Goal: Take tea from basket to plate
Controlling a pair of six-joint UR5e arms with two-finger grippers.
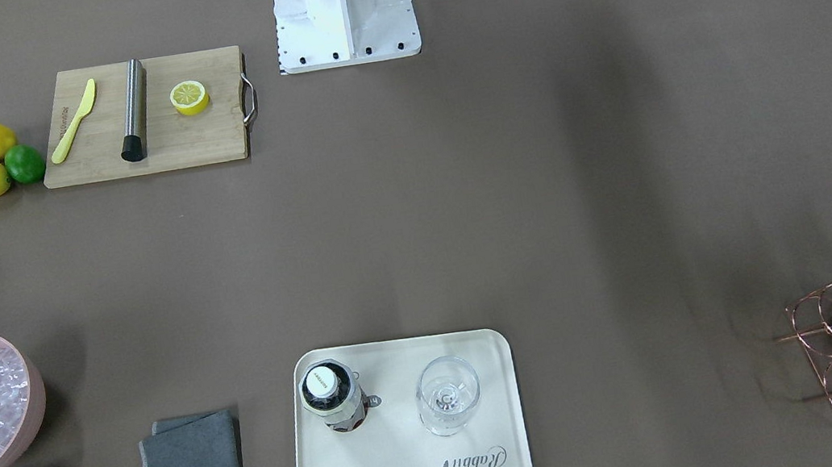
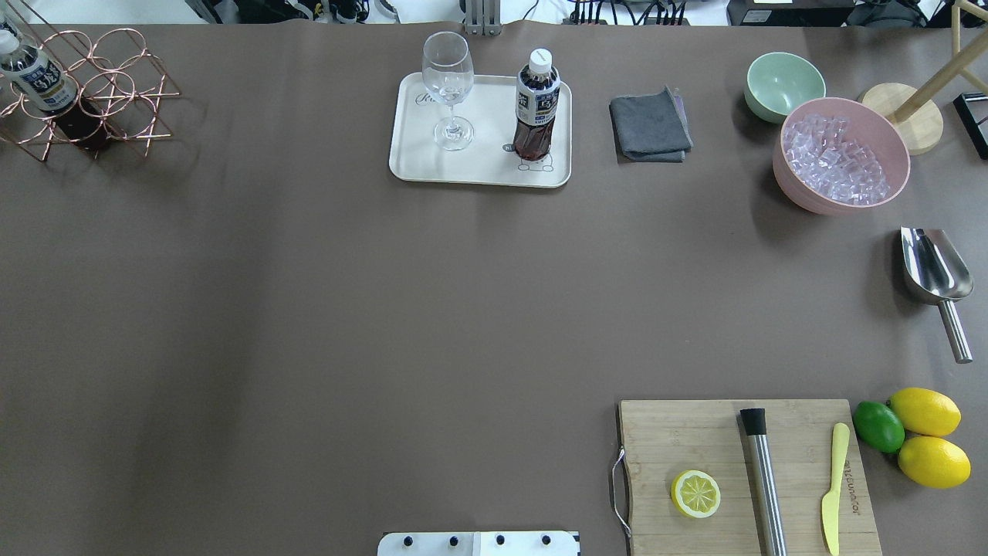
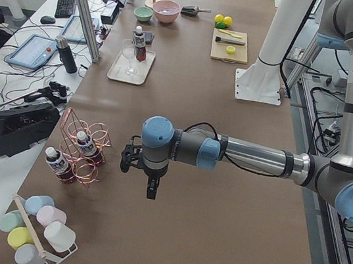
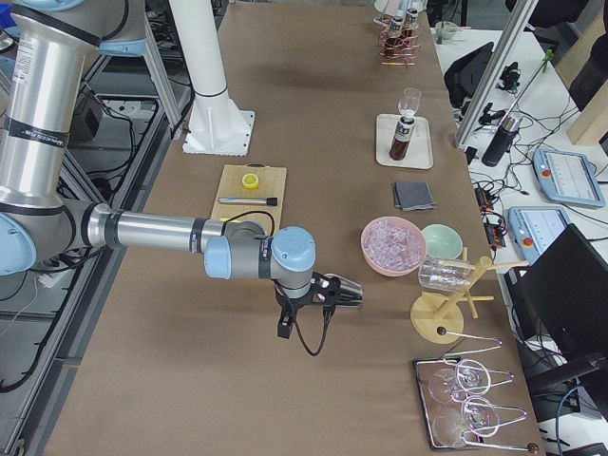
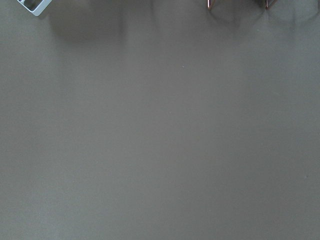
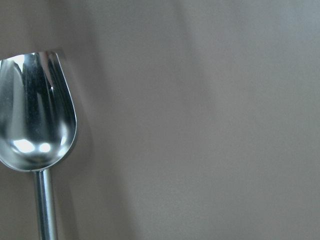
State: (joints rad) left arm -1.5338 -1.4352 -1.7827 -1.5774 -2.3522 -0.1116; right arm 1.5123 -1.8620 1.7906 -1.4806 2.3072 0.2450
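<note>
— Tea (image 2: pixel 536 108) first: where is it?

— Upright on the plate (image 2: pixel 494 154), at its right end as the robot looks at it, white cap on. Reading from the robot's left: the basket (image 2: pixel 93 96) sits well left of the plate with another bottle (image 2: pixel 38 81) in its rings. On the plate the stemmed glass (image 2: pixel 448 77) takes the left end, with the tea near it but apart. Just right of the plate lies a folded grey cloth (image 2: pixel 650 123).

— So the carry looks finished?

— I judge so. The bottle is on the plate and nothing holds it. What is left is parking the arms cleanly.

— And the jaws?

— Cannot tell for either. The left gripper (image 3: pixel 127 158) shows only in a side view, over bare worktop, well left of the plate and near the basket. The right gripper (image 4: pixel 351 294) shows only from the other side, well right of the plate, its wrist camera looking down on a steel scoop (image 6: pixel 35 115).

— Advice for this step?

— Hold both arms high and away from the plate. The bottle is tall and narrow and the glass top-heavy, so a brush from a wrist or cable would probably topple either. The left arm should lift clear of the basket's wire before swinging. The right should rise over the scoop rather than sweep across it.
</note>
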